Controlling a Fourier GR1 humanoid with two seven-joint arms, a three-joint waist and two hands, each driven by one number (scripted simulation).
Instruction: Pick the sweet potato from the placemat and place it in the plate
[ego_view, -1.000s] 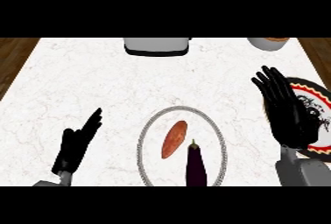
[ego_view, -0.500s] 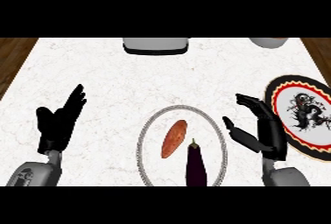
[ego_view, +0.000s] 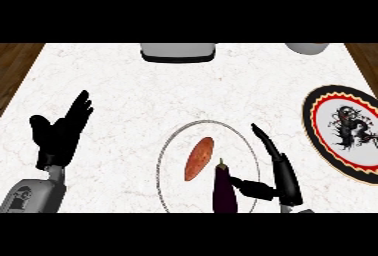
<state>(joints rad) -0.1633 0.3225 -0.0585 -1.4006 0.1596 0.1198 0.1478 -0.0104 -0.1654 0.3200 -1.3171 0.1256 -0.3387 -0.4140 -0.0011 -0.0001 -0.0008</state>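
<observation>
An orange sweet potato (ego_view: 199, 158) lies on a round white placemat with a grey rim (ego_view: 207, 122), at the counter's front centre. A dark purple eggplant (ego_view: 224, 189) lies just right of it on the same mat. My right hand (ego_view: 279, 170) stands edge-on over the mat's right rim. It is open: the fingers are straight and point away, and the thumb reaches toward the eggplant without holding anything. The plate (ego_view: 325, 120), with a black and red border and a dragon figure, sits at the right edge. My left hand (ego_view: 60, 132) rests open at the left, fingers up.
A grey appliance (ego_view: 179, 51) stands at the counter's back centre. A white bowl (ego_view: 306, 47) is at the back right. Dark wood shows past the counter's left and right edges.
My right hand has moved left, from over the patterned plate to the placemat's right rim beside the eggplant. The left hand shifted left and rose. The sweet potato has not moved.
</observation>
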